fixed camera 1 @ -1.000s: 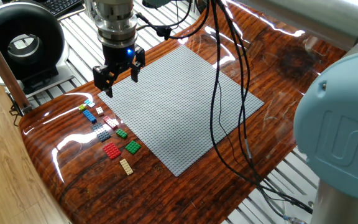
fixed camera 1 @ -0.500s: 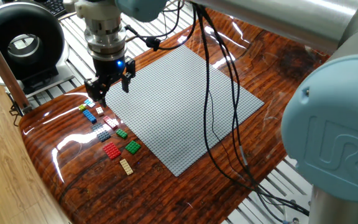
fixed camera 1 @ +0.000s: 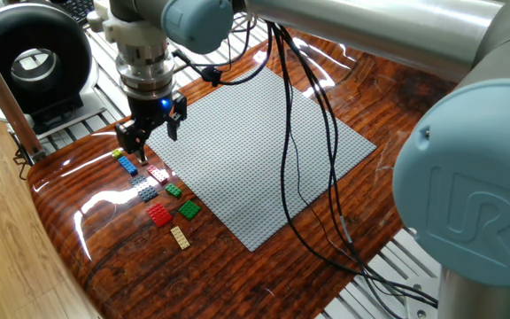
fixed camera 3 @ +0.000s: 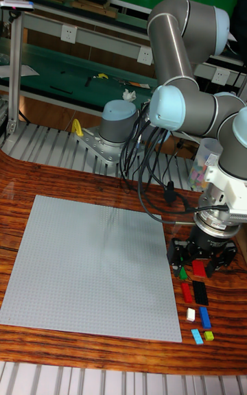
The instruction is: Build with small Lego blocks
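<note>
The small Lego blocks lie in a loose row on the wooden table, just off the left edge of the grey baseplate point(fixed camera 1: 255, 151). Among them are a yellow-green one point(fixed camera 1: 118, 153), a blue one point(fixed camera 1: 128, 165), a dark grey one point(fixed camera 1: 146, 189), two green ones point(fixed camera 1: 189, 209), two red ones point(fixed camera 1: 158, 214) and a tan one point(fixed camera 1: 180, 237). My gripper point(fixed camera 1: 149, 133) hangs low over the far end of that row, open, with nothing between its fingers. In the tall fixed view the gripper point(fixed camera 3: 199, 256) sits just above a red block point(fixed camera 3: 199, 268) and a green block point(fixed camera 3: 182, 273).
A black round device point(fixed camera 1: 29, 62) stands at the back left. Black cables point(fixed camera 1: 295, 177) hang from the arm across the baseplate point(fixed camera 3: 89, 265). The arm's large joint point(fixed camera 1: 467, 204) fills the right foreground. The robot base point(fixed camera 3: 118, 124) stands behind the table.
The gripper has moved only slightly, near the baseplate's left corner and the far end of the row of blocks. It stayed open. The blocks have not moved.
</note>
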Robot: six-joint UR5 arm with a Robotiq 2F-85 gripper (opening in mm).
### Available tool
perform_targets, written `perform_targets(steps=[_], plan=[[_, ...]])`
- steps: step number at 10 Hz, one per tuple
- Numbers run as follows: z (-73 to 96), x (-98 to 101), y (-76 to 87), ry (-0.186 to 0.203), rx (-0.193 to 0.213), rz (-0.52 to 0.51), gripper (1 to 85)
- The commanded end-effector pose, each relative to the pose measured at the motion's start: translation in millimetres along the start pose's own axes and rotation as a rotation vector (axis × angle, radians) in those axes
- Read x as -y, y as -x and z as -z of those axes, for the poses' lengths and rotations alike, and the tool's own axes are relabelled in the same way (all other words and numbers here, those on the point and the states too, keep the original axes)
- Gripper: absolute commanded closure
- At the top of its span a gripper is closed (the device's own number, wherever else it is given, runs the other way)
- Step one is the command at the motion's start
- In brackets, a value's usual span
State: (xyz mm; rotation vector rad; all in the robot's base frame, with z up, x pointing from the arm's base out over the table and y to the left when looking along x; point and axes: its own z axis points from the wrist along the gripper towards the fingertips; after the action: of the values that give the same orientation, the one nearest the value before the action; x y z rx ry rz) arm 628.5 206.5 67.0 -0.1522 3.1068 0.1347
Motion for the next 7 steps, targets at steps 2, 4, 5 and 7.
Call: perform_targets(steps=[2, 4, 5, 7], plan=[[-1.7, -5.5, -6.0, 0.024, -0.023, -0.008, 14.7], [-7.5, -5.0, 3.0, 0.02, 0.001, -0.013, 15.3], [-19.1, -7.5, 11.5, 0.025, 0.016, -0.022, 15.3], [-33.2, -9.2, 24.6, 0.033, 0.039, -0.052, 15.3]])
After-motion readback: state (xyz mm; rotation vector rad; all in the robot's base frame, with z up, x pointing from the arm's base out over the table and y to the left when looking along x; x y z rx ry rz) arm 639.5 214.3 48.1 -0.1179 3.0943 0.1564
